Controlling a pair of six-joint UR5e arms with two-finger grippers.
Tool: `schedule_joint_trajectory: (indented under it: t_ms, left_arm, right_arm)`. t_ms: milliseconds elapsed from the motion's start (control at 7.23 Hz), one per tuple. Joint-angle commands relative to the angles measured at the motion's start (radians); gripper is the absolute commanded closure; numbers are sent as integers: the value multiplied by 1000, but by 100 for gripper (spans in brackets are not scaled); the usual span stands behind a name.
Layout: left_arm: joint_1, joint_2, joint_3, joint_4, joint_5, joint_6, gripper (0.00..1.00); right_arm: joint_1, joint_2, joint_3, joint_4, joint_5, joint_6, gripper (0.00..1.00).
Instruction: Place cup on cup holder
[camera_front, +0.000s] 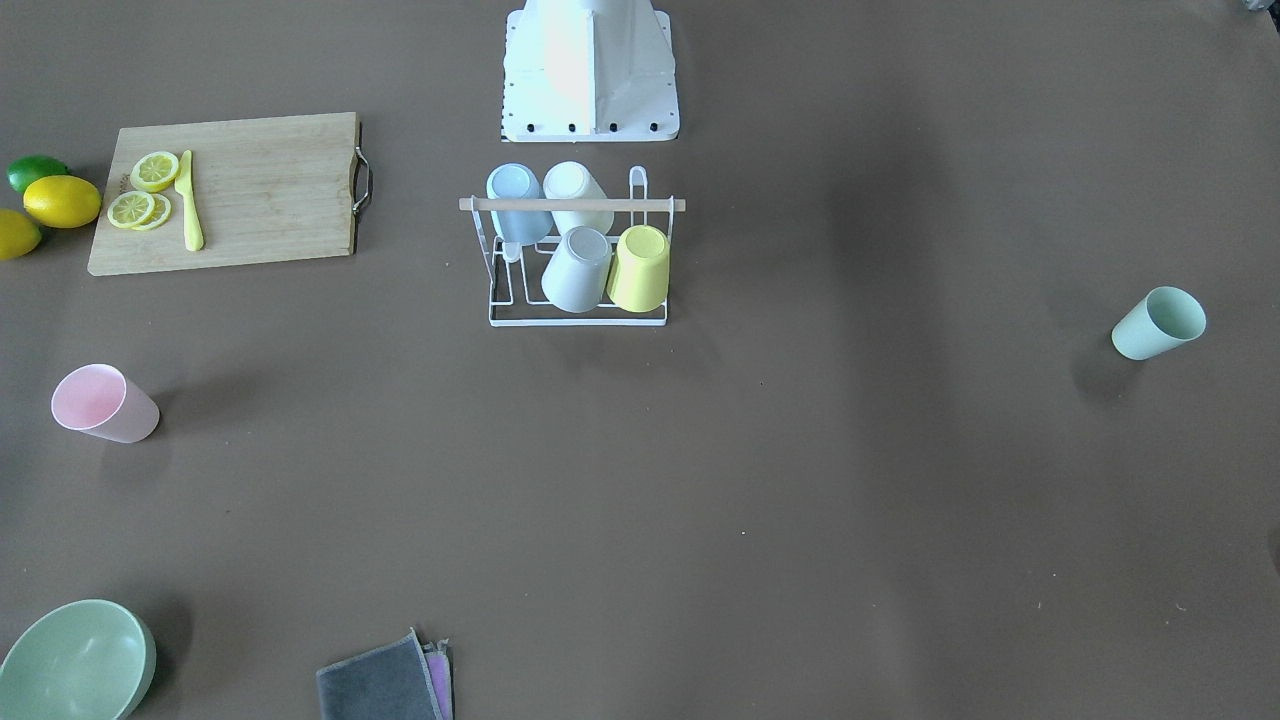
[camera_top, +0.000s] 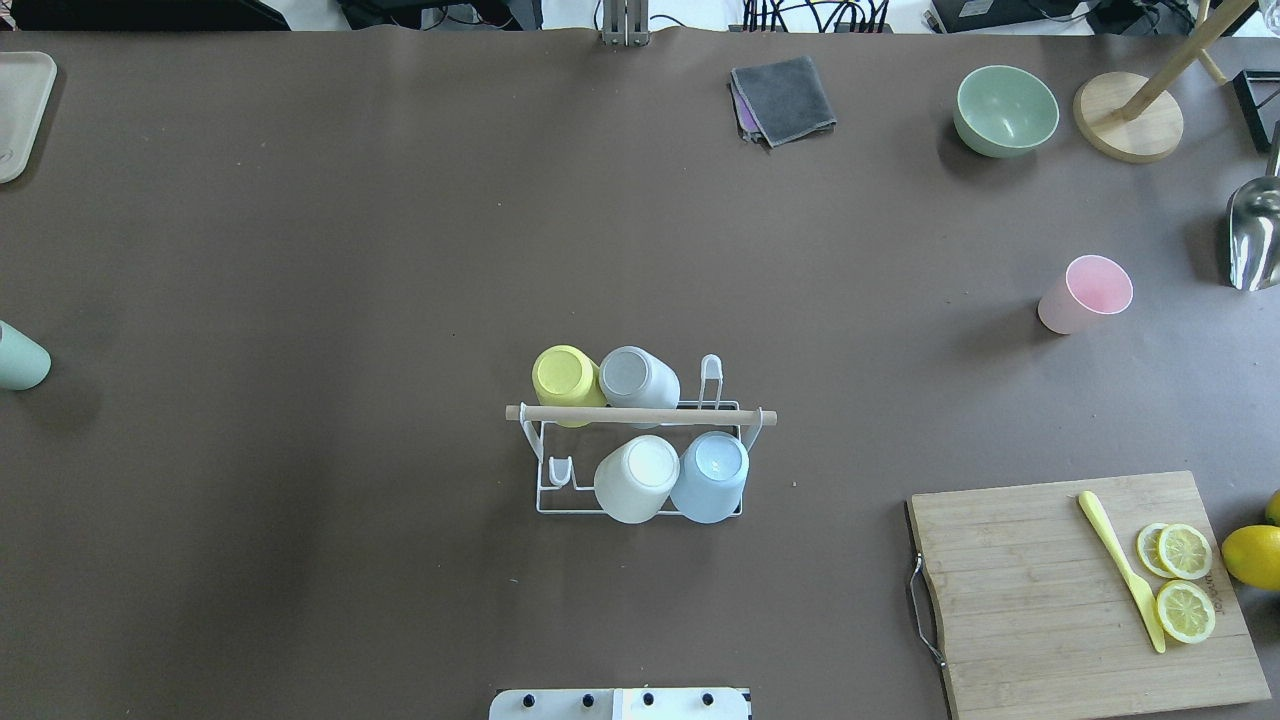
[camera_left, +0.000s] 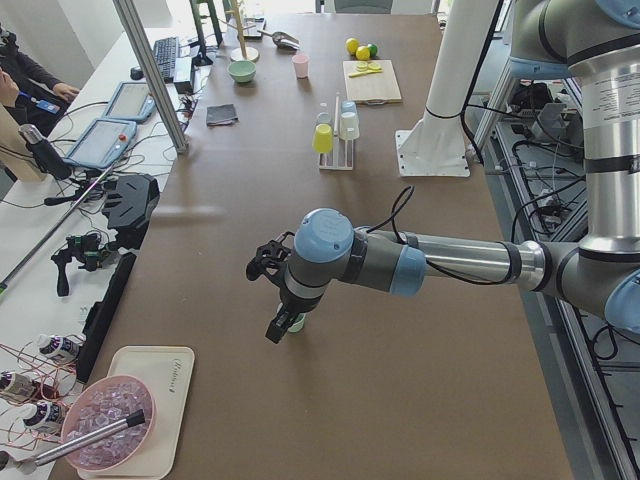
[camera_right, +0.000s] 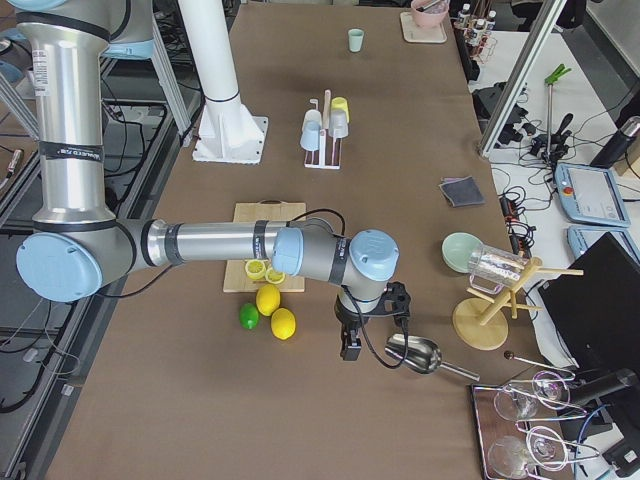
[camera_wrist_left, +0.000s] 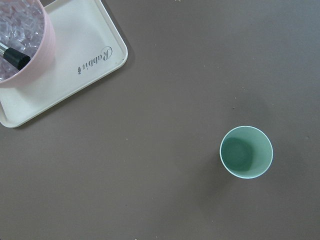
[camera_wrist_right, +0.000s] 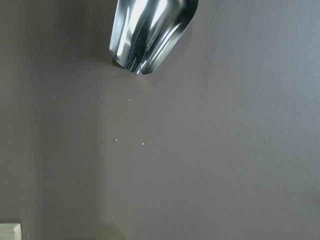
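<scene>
Left gripper is hovering by a mint cup near the table's left edge. Right gripper is hanging beside a metal scoop near the right edge. I cannot tell how wide either gripper's fingers are standing.

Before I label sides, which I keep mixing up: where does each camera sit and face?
Front: across the table, looking down at the rack; robot base at top.
Overhead: behind the robot, looking down; base at bottom.
Left side: table's left end; left arm close, by the green cup.
Right side: opposite end; right arm close, by the scoop.
Left wrist: down on that cup; no body.
Right wrist: down on the scoop; no body.
Front and overhead share the rack.
</scene>
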Motion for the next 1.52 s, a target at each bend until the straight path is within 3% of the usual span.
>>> schedule_joint_trajectory:
  t_ms: [0, 277, 553, 691, 968, 1245, 1383]
  left_arm:
    - [57, -72, -3, 61, 5, -29, 1]
    - [197, -258, -38, 326, 75, -32, 1]
    - [361, -478, -86, 694, 373, 76, 1]
    - [450, -514, -66, 774, 484, 224, 1]
    - [644, -512, -33, 784, 752, 287, 1]
    - [739, -511, 22, 794, 854, 290, 1]
    - [815, -515, 38, 845, 919, 291, 1]
  right_arm:
    - [0, -1, 2, 39, 1, 1, 0]
    - [0, -4, -3, 96, 7, 1, 0]
    - [-20, 22, 32, 88, -2, -2, 0]
    - [-53, 45, 61, 73, -48, -2, 0]
    - [-105, 95, 127, -48, -51, 4, 0]
    - [-201, 251, 126, -305, -47, 4, 0]
    - [-227, 281, 131, -355, -47, 4, 0]
